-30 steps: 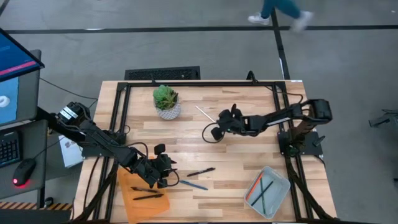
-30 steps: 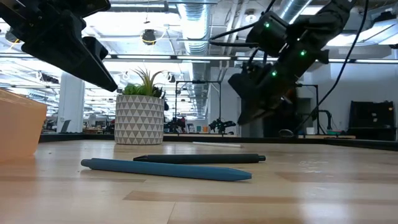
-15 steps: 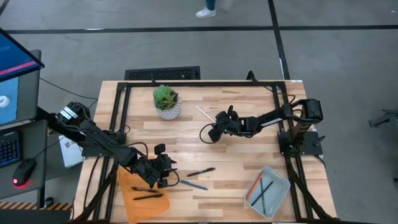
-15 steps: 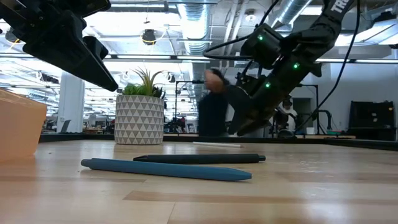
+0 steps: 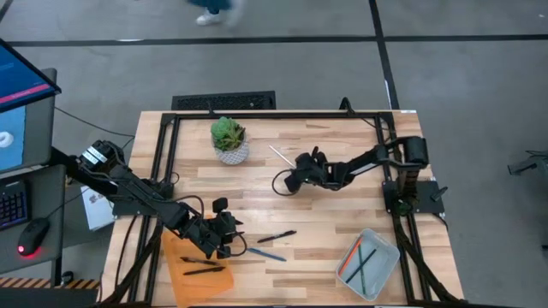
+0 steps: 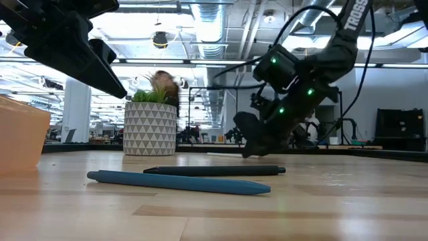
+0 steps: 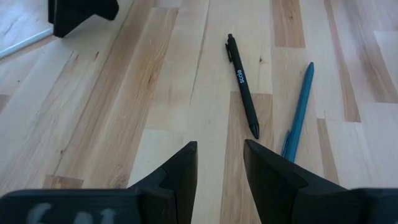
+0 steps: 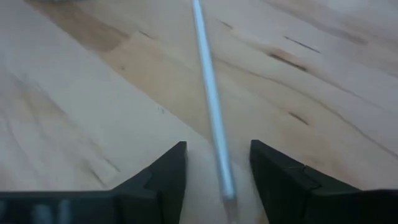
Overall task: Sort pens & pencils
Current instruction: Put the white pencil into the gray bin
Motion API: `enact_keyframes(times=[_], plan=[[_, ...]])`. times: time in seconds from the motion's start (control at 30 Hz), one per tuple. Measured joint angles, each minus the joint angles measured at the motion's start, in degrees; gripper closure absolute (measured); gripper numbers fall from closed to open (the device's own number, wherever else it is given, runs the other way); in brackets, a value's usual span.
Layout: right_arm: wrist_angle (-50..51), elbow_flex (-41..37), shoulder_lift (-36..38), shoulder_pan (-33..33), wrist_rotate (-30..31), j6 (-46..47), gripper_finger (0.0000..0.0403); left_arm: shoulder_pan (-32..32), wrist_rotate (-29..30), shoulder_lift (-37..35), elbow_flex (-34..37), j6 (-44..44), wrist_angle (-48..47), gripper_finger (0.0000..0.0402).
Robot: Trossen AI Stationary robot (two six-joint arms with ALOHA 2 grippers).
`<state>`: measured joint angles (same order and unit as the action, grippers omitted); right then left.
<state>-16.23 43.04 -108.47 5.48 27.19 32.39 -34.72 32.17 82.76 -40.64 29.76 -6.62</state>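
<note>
A white pencil (image 8: 210,112) lies flat on the wood near the table's middle (image 5: 278,156). My right gripper (image 8: 217,168) is open and low over it, one finger on either side of the pencil's near end, apart from it (image 5: 297,171). A black pen (image 7: 242,87) and a blue pen (image 7: 298,115) lie side by side on the table (image 5: 276,236). My left gripper (image 7: 221,165) hangs open just short of them, over the edge of the orange tray (image 5: 193,274), with nothing between its fingers.
The orange tray at the near left holds two dark pens. A grey tray (image 5: 381,257) at the near right holds orange and green pencils. A potted plant (image 5: 229,139) stands at the far left. Black frame rails (image 5: 394,137) run along the table's edges.
My right gripper has gone down and a little toward the table's left edge, onto the white pencil's near end, from well above the table to just over it. My left arm has kept still. A person has walked past beyond the far edge.
</note>
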Motion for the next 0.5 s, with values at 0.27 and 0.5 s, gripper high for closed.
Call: enact_keyframes(times=[0.27, 0.5], plan=[[-14.3, 0.1, -7.5, -2.1, 5.0, -1.9, 0.0225, 0.0, 0.0, 0.0, 0.0, 0.0, 0.0, 0.0278], [-19.4, 0.1, -11.0, -3.1, 8.0, -2.6, 0.0237, 0.0, 0.0, 0.0, 0.0, 0.0, 0.0, 0.0278]])
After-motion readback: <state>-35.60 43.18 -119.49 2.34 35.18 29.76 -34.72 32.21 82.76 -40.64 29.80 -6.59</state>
